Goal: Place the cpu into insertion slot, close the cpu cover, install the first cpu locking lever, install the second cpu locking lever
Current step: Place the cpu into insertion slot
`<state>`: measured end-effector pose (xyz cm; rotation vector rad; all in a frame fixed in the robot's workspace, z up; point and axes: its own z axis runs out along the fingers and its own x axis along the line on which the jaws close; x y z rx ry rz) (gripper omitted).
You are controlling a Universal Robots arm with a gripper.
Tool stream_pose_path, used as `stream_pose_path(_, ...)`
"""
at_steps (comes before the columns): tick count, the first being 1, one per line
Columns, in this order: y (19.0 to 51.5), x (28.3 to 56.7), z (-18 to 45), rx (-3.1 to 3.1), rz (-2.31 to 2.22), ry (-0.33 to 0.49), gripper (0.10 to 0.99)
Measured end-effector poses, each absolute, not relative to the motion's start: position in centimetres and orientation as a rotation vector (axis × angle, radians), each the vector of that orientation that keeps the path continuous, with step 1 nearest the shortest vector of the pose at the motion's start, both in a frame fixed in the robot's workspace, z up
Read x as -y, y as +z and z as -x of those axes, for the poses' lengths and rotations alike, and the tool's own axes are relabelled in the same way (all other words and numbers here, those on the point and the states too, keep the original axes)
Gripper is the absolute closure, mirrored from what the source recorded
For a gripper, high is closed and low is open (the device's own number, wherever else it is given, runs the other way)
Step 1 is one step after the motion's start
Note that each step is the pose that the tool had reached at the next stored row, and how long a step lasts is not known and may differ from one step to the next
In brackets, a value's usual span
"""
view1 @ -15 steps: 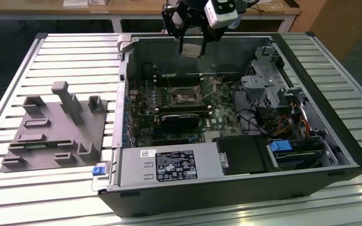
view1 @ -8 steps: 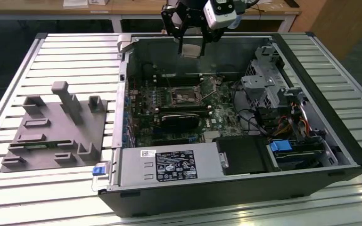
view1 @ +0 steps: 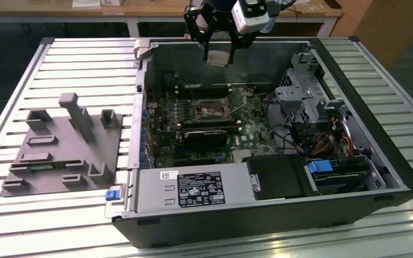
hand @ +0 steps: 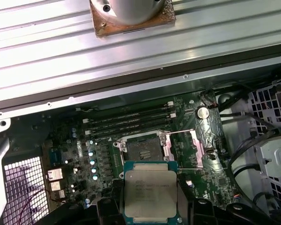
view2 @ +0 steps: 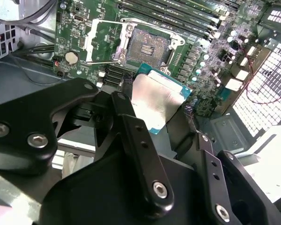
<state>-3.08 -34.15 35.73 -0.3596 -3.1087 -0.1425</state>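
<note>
One grey plastic fixture (view1: pixel 63 148), well off to the exterior view's left of the insertion slot (view1: pixel 212 109), resting on the slatted table (view1: pixel 70 64) outside the open computer case (view1: pixel 264 220). Next, the slot itself, bare and dark-centred amid green board, with the cpu cover (view2: pixel 102 41) folded back open just beside it. Over the slot and well apart from it, the gripper (view1: pixel 219 52). Clamps the cpu (view1: pixel 217 58) by two opposite edges, fingers (view2: pixel 131 124) narrowed to the chip's width. Silver face turned toward both wrist cameras, nothing touching the slot.
</note>
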Motion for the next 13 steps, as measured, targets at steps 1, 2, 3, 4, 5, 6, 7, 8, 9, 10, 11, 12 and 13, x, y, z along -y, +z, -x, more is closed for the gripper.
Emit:
stream_pose_path(1,35.73,34.16,3.08,3.108,0.37,-0.142,0.549)
stream_pose_path(2,35.72,34.15,3.08,3.107,0.38,-0.143,0.549)
stream_pose_path(3,35.7,34.15,3.08,3.106,0.39,-0.143,0.549)
stream_pose_path(4,35.7,34.15,3.08,3.105,0.4,-0.143,0.549)
stream_pose_path(5,35.69,34.15,3.08,3.104,0.41,-0.143,0.549)
stream_pose_path(6,35.68,34.15,3.08,3.103,0.419,-0.143,0.549)
stream_pose_path(7,35.67,34.15,3.08,3.102,0.427,-0.143,0.549)
stream_pose_path(8,35.66,34.15,3.08,3.101,0.435,-0.143,0.549)
stream_pose_path(9,35.66,34.15,3.08,3.1,0.443,-0.143,0.549)
stream_pose_path(10,35.65,34.15,3.08,3.099,0.451,-0.143,0.549)
stream_pose_path(11,35.64,34.15,3.08,3.099,0.458,-0.143,0.549)
stream_pose_path(12,35.63,34.15,3.08,3.098,0.465,-0.143,0.549)
stream_pose_path(13,35.62,34.15,3.08,3.097,0.473,-0.143,0.549)
